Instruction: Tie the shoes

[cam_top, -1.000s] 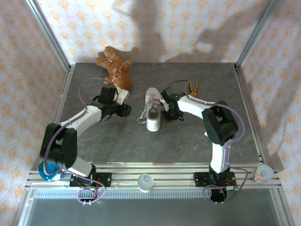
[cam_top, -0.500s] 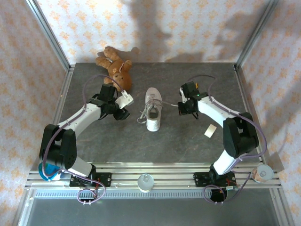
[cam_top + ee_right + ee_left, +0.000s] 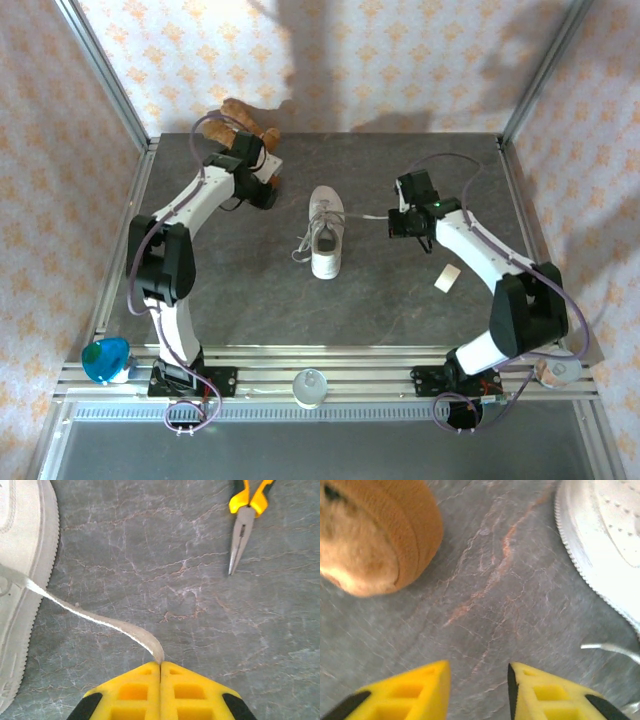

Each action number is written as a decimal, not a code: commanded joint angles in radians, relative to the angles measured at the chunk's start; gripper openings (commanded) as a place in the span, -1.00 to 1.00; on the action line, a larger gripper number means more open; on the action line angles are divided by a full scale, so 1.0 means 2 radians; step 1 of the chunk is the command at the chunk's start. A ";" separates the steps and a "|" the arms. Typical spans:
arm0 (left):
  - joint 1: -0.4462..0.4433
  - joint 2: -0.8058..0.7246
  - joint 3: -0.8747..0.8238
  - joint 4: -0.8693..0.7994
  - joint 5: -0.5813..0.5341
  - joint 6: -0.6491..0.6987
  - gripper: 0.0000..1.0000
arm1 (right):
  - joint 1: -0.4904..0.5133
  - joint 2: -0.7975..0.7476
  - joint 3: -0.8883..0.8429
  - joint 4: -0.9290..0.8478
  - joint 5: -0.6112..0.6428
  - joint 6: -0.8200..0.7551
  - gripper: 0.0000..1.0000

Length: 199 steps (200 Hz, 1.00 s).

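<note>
Right gripper (image 3: 160, 666) is pinched shut on the end of one lace (image 3: 95, 620), drawn out to the right of the sneaker (image 3: 326, 232), which lies mid-table. Left gripper (image 3: 479, 675) stands narrowly parted and empty, between the teddy bear (image 3: 375, 535) and the sneaker. The step looks like gathering the laces, so next the left gripper must take the other one. One sneaker, one bear, one pair of pliers (image 3: 245, 520).

You'll find the white low-top sneaker (image 3: 326, 232) upright mid-desk (image 3: 400, 300), toe pointing away, untied: one lace (image 3: 142, 639) is stretched rightward and the other lace (image 3: 300, 252) trails left.
</note>
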 commanded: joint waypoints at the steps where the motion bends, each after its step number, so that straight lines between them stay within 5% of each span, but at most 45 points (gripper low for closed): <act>1: -0.006 0.010 -0.015 -0.071 0.045 -0.257 -0.44 | -0.001 -0.019 0.007 -0.023 0.016 0.011 -1.00; 19: -0.026 -0.005 -0.036 -0.028 0.069 -0.333 -0.34 | -0.001 -0.025 0.011 -0.026 0.007 0.013 -1.00; 83: -0.101 0.034 -0.008 -0.074 -0.025 -0.467 -0.10 | -0.001 -0.040 0.007 -0.023 -0.007 0.019 -1.00; 199: -0.106 0.034 -0.054 0.003 -0.035 -0.619 -0.17 | -0.001 -0.045 -0.020 0.003 -0.039 0.011 -1.00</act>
